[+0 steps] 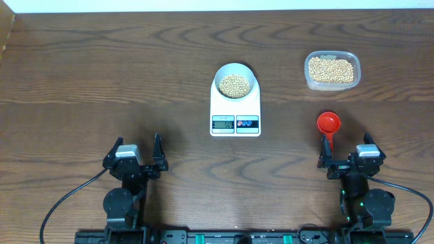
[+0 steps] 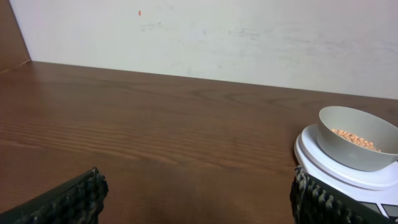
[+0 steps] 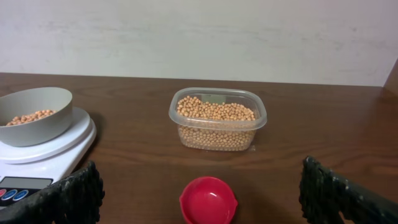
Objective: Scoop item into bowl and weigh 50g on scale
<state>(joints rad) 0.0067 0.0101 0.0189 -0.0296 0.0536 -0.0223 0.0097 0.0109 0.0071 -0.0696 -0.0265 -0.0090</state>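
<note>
So, here's the table right now. The flat white rectangular kitchen scale [image 1: 235, 108] sits about mid-table, with its little grey display and three round buttons facing the arms. The digits are too small to read.

The small round pale blue-white bowl [image 1: 218, 76] is standing on the scale's back half. It's already got a layer of the small round tan-yellow beans [image 1: 234, 85] in the bottom, nowhere near full.

Off to the right and a bit further back there's a clear rounded-rectangular plastic tub [image 3: 261, 115] with a lot more of the same beans in it, well apart from the scale.

A small red plastic scoop [image 1: 328, 123] is lying on the dark wood table [image 1: 102, 74] nearer than the tub, cup side up and looking empty. Its handle points back toward the right gripper [image 1: 346, 150]. That one has its fingers spread wide with nothing pinched. From its wrist camera, the scoop lies on the table in the gap ahead of the fingers.

The left gripper [image 1: 137, 148] is also spread wide and holding nothing. It's over bare wood on the left near edge, well away from everything. The scale and bowl just peek into the right side of its wrist view.
</note>
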